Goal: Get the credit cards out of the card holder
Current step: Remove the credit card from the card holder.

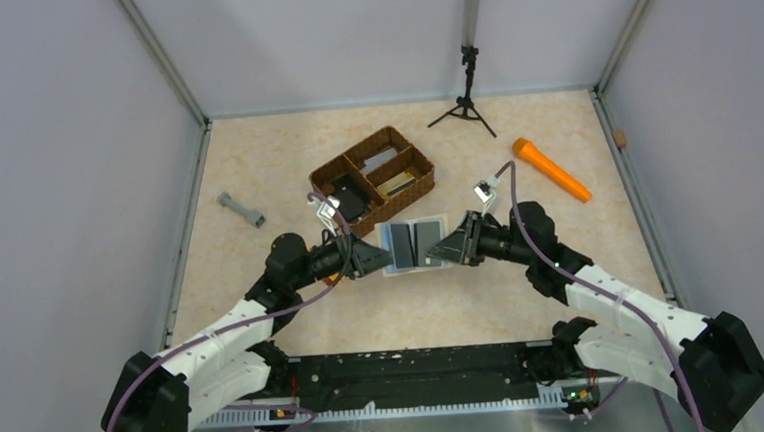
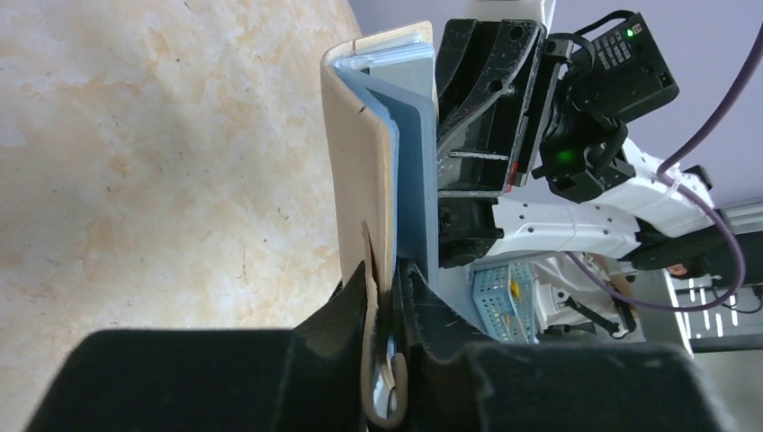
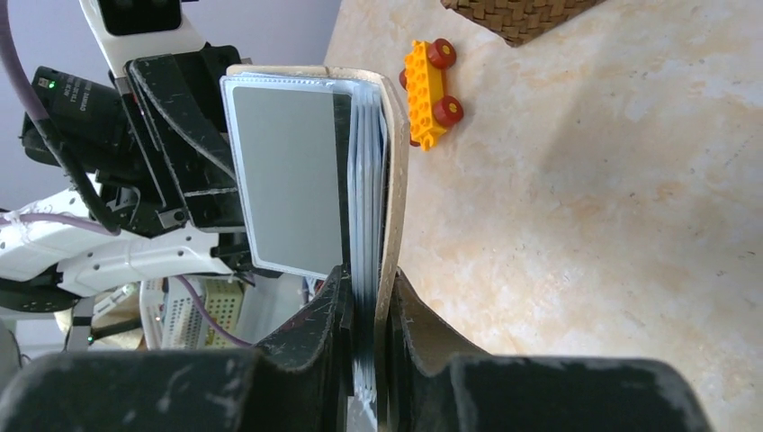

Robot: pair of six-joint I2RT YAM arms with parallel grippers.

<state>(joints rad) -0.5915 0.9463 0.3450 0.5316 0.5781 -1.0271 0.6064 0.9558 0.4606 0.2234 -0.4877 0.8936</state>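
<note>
**A:** From above, where is the card holder (image 1: 415,244)?

**B:** It's spread open between the two arms, apparently held off the surface (image 1: 275,162), with its long axis running left to right. The left arm (image 1: 301,264) has its jaws pinched on the left edge and the right arm (image 1: 529,232) has the right edge. Neither arm is nearer. I count one holder, with two dark panels facing up.

**A:** And the left wrist view?

**B:** The jaws are narrow, clamped on the cream flap, with the pale blue lining beside them. No card face shows here.

**A:** The right wrist?

**B:** Its jaws are likewise closed on the other flap. One of the credit cards (image 3: 288,175), I'd judge, sits grey under a clear sleeve, long side pointing away from the jaws. There are blue leaves behind it that I cannot count. One yellow toy block (image 3: 430,79) lies beyond.

**A:** What does the next move turn on?

**B:** Probably one arm has to let go before it can reach a pocket.
</note>
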